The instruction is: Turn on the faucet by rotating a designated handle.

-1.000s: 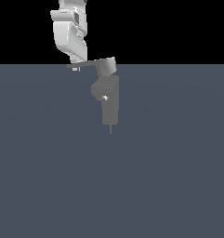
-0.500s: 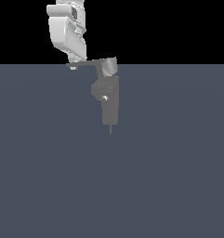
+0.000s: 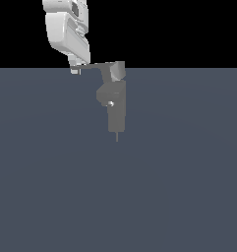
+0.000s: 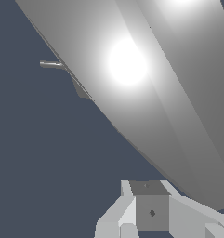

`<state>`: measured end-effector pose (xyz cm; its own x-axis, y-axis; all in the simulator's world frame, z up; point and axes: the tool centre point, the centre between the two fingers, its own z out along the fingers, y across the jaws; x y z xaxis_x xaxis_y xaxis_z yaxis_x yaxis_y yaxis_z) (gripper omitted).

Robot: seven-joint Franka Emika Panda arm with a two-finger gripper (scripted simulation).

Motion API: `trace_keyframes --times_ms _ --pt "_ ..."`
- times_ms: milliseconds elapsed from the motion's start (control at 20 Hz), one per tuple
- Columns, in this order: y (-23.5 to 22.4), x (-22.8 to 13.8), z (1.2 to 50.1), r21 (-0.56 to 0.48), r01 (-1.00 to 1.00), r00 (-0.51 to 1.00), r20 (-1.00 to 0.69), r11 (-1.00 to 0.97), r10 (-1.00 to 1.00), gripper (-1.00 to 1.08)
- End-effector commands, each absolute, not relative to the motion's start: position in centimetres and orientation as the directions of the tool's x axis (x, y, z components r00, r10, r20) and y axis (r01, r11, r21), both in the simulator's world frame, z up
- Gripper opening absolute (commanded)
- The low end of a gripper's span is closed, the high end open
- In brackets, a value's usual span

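I see a dark grey floor (image 3: 179,187) filling the lower part of the exterior view. Above it, my white gripper (image 3: 75,69) hangs at the tip of the handle (image 3: 98,65), at the exterior view's left. I cannot tell whether its fingers are spread or pressed together. The grey faucet (image 3: 116,110) stands upright near the middle, the lever projecting sideways from its blocky cap (image 3: 117,71). In the wrist view the handle's blade (image 4: 146,83) fills most of the picture. A tiny shiny stud (image 3: 110,103) sits on the body, a thin pin (image 3: 117,137) below.
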<state>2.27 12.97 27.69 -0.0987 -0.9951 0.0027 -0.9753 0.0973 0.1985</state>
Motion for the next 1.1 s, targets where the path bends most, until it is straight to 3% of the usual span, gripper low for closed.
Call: trace_keyframes --times_ms 0,1050 --pt "13.4 1.5 28.2 0.196 -0.976 -0.093 0.0 0.091 -0.996 -1.0" --pt "10.0 -2.6 28.7 0.198 -0.976 -0.096 0.004 0.095 -0.995 -1.0"
